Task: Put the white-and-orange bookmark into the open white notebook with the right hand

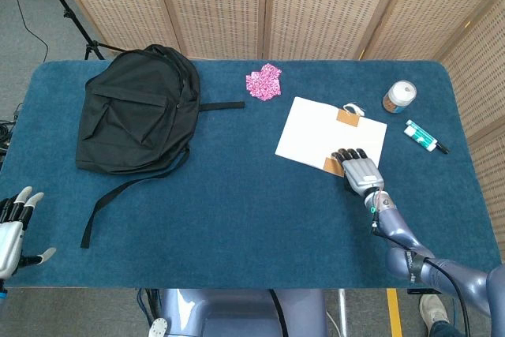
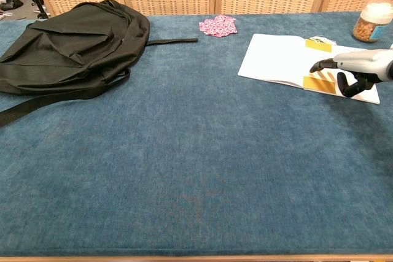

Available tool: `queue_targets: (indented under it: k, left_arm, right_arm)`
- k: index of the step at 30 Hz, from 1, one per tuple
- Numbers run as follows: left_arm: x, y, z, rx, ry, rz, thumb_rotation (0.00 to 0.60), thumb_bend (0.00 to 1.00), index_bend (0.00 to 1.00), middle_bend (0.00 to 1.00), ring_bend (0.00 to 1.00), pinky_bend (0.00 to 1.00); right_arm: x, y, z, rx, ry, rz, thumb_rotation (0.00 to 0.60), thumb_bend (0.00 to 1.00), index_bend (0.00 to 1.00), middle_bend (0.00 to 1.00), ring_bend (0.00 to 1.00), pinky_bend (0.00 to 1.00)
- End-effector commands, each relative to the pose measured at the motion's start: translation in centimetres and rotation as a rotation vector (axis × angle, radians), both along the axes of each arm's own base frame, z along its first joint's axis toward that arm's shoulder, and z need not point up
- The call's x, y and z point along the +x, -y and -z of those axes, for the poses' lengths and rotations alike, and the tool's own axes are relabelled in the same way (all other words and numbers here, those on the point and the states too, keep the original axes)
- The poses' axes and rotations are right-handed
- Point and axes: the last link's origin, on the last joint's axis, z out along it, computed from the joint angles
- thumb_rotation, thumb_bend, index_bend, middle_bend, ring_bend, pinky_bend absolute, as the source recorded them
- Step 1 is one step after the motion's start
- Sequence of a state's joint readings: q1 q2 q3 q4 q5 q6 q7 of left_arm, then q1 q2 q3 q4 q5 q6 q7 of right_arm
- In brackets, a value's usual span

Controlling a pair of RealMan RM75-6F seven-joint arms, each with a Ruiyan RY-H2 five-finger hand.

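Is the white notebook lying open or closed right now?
Open. The white notebook lies flat on the table with its blank page facing up, and the right hand rests over its near corner.

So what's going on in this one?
A two-armed robot works at a blue table. Its right hand reaches over the near edge of the open white notebook, fingers resting on an orange bookmark lying on the page; whether they pinch it cannot be told. The bookmark's other end lies at the notebook's far edge. The left hand waits open at the table's near left corner, holding nothing.
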State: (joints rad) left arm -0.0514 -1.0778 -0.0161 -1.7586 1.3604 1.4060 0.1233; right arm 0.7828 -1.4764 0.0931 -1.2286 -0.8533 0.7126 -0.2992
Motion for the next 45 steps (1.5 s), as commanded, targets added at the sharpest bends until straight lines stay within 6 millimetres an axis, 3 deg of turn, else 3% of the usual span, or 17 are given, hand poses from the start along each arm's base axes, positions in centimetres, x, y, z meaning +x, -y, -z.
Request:
queue_targets:
  k: [1, 45]
  left_arm:
    - [-0.02, 0.0, -0.03, 0.002, 0.001, -0.001, 0.6, 0.0, 0.0, 0.0, 0.0, 0.0]
    - [-0.02, 0.0, 0.02, -0.002, -0.001, -0.003, 0.6, 0.0, 0.0, 0.0, 0.0, 0.0]
  right_arm:
    - [0.23, -0.1, 0.27, 0.004, 0.003, -0.002, 0.6, 1.0, 0.07, 0.08, 0.0, 0.03]
    - [0.13, 0.46, -0.5, -0.001, -0.034, -0.031, 0.6, 1.0, 0.07, 0.08, 0.0, 0.03]
